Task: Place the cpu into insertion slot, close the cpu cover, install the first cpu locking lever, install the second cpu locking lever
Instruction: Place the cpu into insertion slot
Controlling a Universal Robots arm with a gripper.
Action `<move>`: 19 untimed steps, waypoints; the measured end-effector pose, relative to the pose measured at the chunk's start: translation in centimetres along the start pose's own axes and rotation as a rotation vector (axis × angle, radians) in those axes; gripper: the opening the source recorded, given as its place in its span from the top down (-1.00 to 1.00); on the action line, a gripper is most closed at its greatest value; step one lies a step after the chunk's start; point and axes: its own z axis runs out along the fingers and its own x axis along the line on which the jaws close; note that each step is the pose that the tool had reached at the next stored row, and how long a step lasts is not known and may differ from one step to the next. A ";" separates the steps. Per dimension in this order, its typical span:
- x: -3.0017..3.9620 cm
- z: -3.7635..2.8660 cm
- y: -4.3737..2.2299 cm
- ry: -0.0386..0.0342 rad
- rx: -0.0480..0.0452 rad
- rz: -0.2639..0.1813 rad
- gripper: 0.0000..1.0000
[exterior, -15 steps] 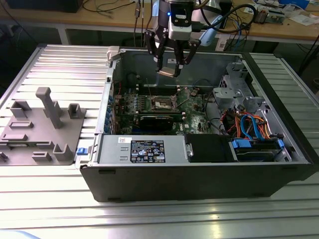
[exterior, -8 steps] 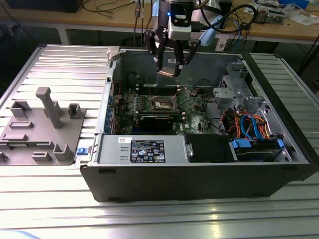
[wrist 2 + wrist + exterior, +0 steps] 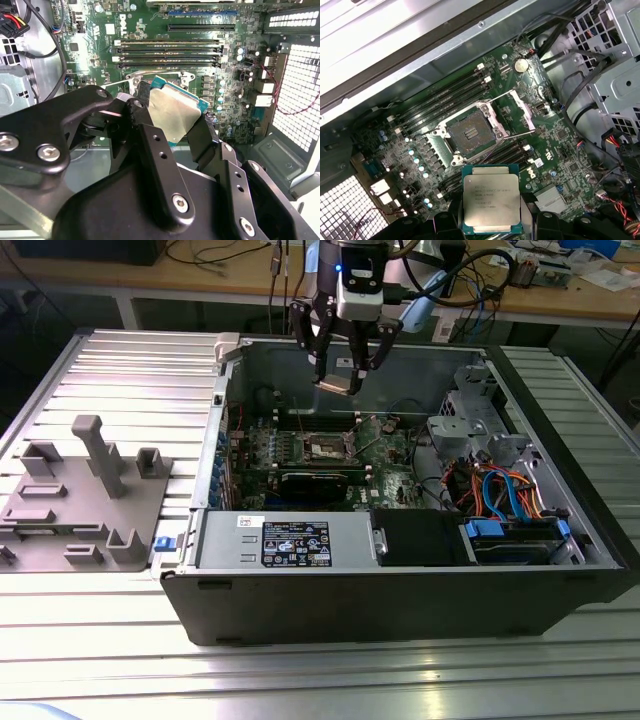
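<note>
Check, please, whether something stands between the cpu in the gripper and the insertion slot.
Nothing visible does. The gripper holds the cpu in the air above the motherboard, and in the first wrist view the insertion slot lies open, its contact field bare.

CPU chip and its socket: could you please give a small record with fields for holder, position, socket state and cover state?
holder: pincer, shut on the chip
chip position: in the air above the green board, not yet in the socket
socket state: empty, contacts exposed
cover state: cover lifted, standing beside the socket
surroundings: open computer case
</note>
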 end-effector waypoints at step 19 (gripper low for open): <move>0.00 0.04 0.01 0.0116 -0.0122 0.030 -0.08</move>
